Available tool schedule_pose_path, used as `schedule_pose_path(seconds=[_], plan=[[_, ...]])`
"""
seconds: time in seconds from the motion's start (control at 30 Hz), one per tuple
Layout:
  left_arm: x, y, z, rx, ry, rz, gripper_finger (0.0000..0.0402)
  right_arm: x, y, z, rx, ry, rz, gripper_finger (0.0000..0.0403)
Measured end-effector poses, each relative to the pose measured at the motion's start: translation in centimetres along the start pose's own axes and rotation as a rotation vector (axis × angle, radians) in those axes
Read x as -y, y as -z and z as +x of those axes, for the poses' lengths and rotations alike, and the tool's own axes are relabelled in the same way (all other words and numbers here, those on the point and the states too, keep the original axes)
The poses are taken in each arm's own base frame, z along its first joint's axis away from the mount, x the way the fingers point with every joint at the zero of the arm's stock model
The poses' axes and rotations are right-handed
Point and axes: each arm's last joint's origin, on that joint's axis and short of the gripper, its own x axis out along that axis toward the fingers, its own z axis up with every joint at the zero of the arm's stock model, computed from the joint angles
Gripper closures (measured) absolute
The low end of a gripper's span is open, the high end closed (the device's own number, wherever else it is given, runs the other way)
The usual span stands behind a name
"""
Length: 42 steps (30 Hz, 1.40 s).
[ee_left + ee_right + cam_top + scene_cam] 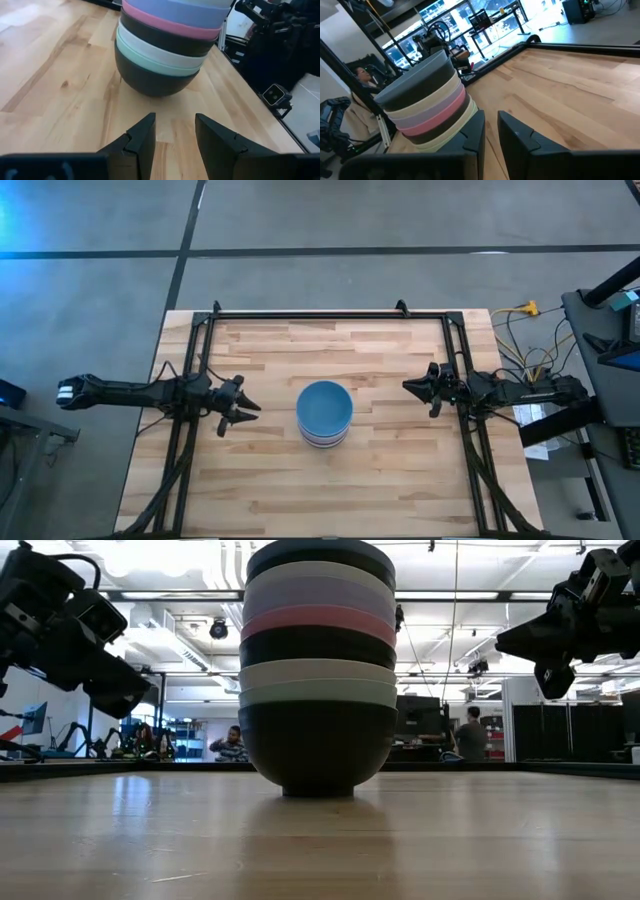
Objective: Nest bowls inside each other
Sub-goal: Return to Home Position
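Several bowls stand nested in one stack [324,414] at the middle of the table, with the blue bowl [324,405] on top. The low view shows the stack [318,690] resting on the foot of a black bowl [317,755], with green, white, black, pink and lavender rims above it. My left gripper [247,412] is open and empty, left of the stack and pointing at it; its fingers show in the left wrist view [175,131]. My right gripper [410,387] is open by a narrow gap and empty, right of the stack [427,100].
A black metal frame [330,313] runs along the table's far edge and down both sides under the arms. Bare wood lies around the stack. Cables and equipment stand off the table's right edge [600,370]. People sit in the room behind [232,745].
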Motion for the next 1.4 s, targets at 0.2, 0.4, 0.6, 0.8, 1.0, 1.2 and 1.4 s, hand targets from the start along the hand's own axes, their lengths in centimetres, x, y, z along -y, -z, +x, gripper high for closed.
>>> schedule_pose_path(seconds=[0.2,0.4,0.6,0.8,1.0,1.2,1.4], plan=[[-0.03,0.08,0.05,-0.008,-0.002,-0.002,0.0279,0.0,0.0,0.0,0.0,0.0,0.0,0.0355],[-0.04,0.09,0.05,-0.008,-0.002,-0.002,0.0279,0.0,0.0,0.0,0.0,0.0,0.0,0.0355],[-0.03,0.09,0.05,-0.008,-0.002,-0.002,0.0279,0.0,0.0,0.0,0.0,0.0,0.0,0.0355],[-0.03,0.09,0.05,-0.009,-0.002,-0.002,0.0279,0.0,0.0,0.0,0.0,0.0,0.0,0.0355],[-0.03,0.09,0.05,-0.009,-0.002,-0.002,0.0279,0.0,0.0,0.0,0.0,0.0,0.0,0.0355],[0.0,-0.03,0.05,0.001,0.001,0.0,0.0279,0.0,0.0,0.0,0.0,0.0,0.0,0.0355],[0.09,-0.32,0.03,0.03,0.01,0.007,0.0279,-0.01,-0.01,0.0,0.001,0.0,0.001,0.0355]])
